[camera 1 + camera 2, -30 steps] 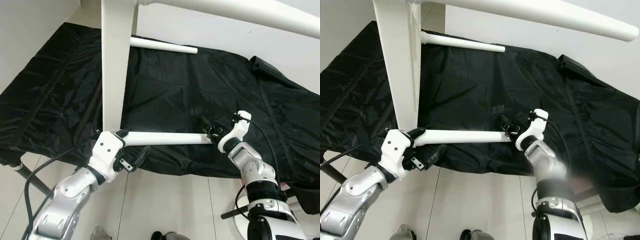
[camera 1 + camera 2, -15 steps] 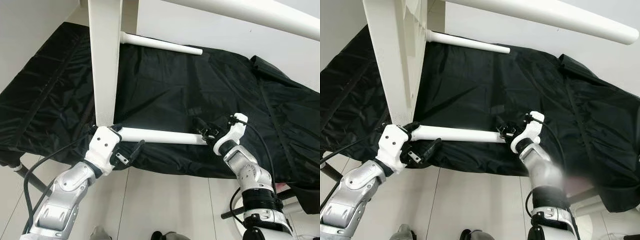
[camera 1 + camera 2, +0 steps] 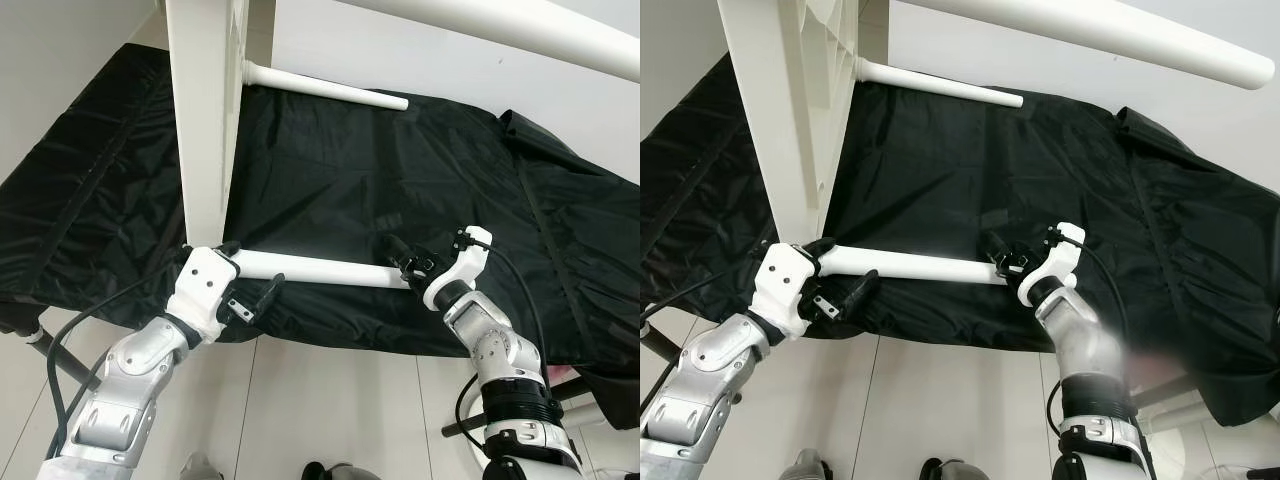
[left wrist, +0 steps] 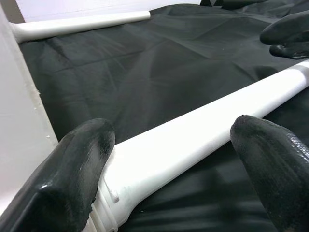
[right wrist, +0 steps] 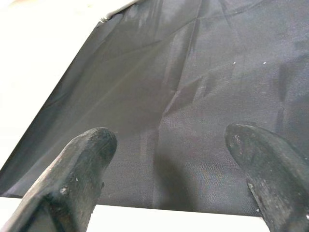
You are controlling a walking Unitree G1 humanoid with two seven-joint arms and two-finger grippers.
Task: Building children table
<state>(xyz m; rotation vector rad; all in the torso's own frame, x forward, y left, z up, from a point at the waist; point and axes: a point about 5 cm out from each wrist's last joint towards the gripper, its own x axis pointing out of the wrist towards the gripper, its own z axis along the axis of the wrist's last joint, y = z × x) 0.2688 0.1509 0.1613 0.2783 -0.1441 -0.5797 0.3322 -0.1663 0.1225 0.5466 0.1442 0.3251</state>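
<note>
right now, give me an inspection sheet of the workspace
surface: black cloth covering the work surface, creased.
job's things: white table top standing on edge; near white leg and far leg project from it sideways; another leg crosses overhead.
clutter: nothing seen.
grippers: left gripper open, fingers straddling the near leg by its base; right gripper at the leg's free end, fingers apart.
cables: black cable along the left arm; another looping at the right wrist.
surroundings: white wall, tiled floor.
</note>
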